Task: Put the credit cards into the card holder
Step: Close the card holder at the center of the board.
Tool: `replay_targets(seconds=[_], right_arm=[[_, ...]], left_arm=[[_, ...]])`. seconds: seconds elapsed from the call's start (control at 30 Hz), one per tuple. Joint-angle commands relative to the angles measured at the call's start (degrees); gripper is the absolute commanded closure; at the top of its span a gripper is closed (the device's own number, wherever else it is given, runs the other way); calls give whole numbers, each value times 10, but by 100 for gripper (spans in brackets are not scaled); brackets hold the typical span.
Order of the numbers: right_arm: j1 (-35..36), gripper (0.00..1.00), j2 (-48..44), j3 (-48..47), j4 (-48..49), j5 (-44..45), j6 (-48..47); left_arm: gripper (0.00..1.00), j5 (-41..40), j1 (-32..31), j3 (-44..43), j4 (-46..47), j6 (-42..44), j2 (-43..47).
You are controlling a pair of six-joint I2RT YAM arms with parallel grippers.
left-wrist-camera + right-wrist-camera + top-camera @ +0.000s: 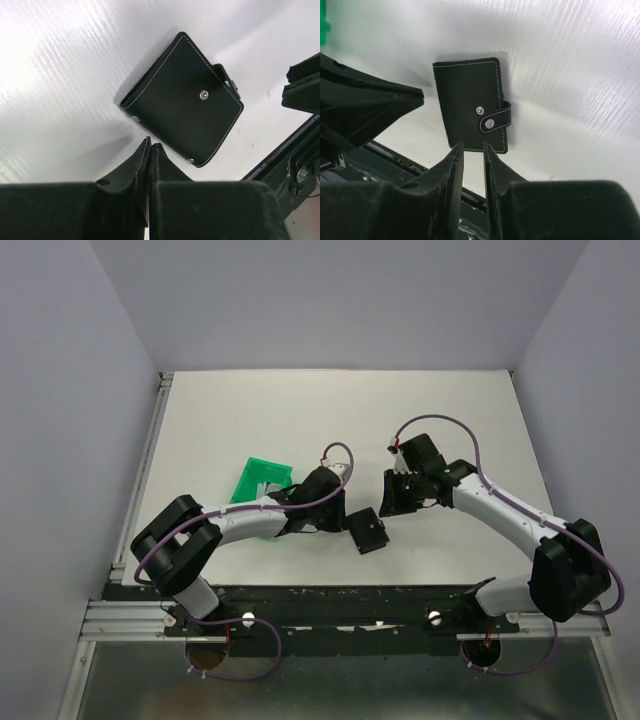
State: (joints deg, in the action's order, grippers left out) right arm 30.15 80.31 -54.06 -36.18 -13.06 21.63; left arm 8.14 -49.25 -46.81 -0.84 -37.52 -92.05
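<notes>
Left hand (150, 145) sits fingers pressed together, gripping nothing — right hand (472, 146) stands a little parted, equally empty. I see the card holder (368, 532) folded closed, flat on the worktop (300, 410) between them, toward 6 o'clock from centre.

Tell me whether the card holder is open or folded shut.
Folded shut: the card holder lies flat on the table, only its black outside showing. Its strap is not snapped.
</notes>
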Motion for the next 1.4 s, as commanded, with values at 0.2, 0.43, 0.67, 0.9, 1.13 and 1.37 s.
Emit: replay_targets(seconds=[0.2,0.43,0.67,0.9,1.13,1.37], right_arm=[[1,73,14,25,35,70,78],[1,73,10,56,59,59,88],[1,72,36,64,101,14,83],[1,71,56,64,123,-12,83],[1,71,72,66,132,-28,88],[2,71,78,70,144,-45,93]], left_arm=[[87,-14,-7,-18,-16,-1,17],[87,-16,-12,-15,-17,-5,20],[87,-21,-15,-16,-21,-4,18],[87,-25,-15,-14,-21,-5,22],[88,-33,-15,-9,-22,-4,29],[88,-32,-15,-12,-24,-3,25]])
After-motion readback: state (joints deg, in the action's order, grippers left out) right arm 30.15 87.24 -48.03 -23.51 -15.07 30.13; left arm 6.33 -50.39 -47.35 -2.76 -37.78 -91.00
